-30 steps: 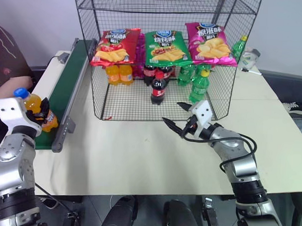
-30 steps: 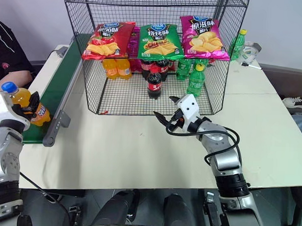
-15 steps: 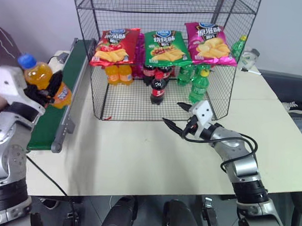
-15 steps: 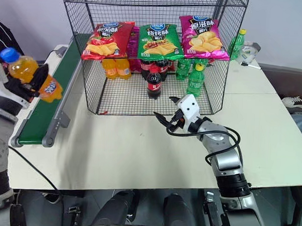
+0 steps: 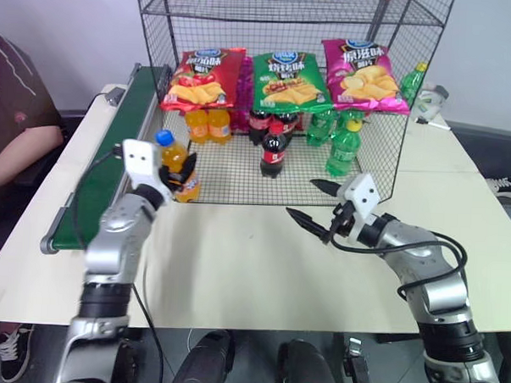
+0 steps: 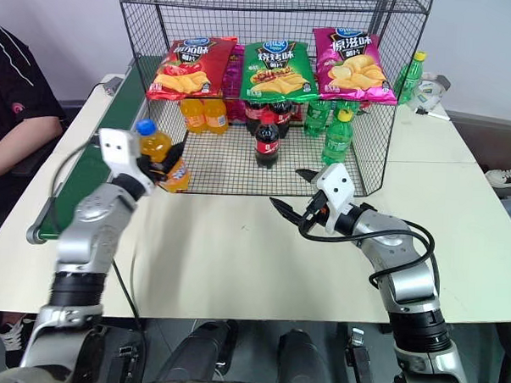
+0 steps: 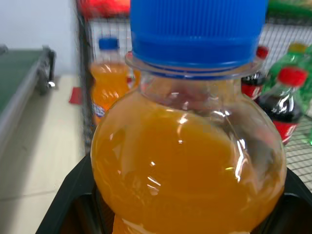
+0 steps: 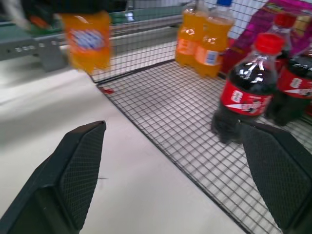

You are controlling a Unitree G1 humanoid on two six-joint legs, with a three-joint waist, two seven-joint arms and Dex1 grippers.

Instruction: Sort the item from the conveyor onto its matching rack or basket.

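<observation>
We're swinging the orange soda bottle [image 5: 176,164] off the conveyor [image 5: 104,164], left gripper [image 5: 173,173] clamping it upright at the rack [image 5: 383,176]'s front-left corner. Its matching orange bottles [image 5: 209,126] are standing at one o'clock. Right gripper [image 5: 321,204] is hanging open, empty.

Head cams look fwd and down over table [image 5: 235,267], cage [image 5: 285,91] at upper centre; both share it. Left wrist cam v. close behind orange bottle [image 7: 187,161]. Right wrist cam low, facing cage floor, cola bottle [image 8: 246,92]
</observation>
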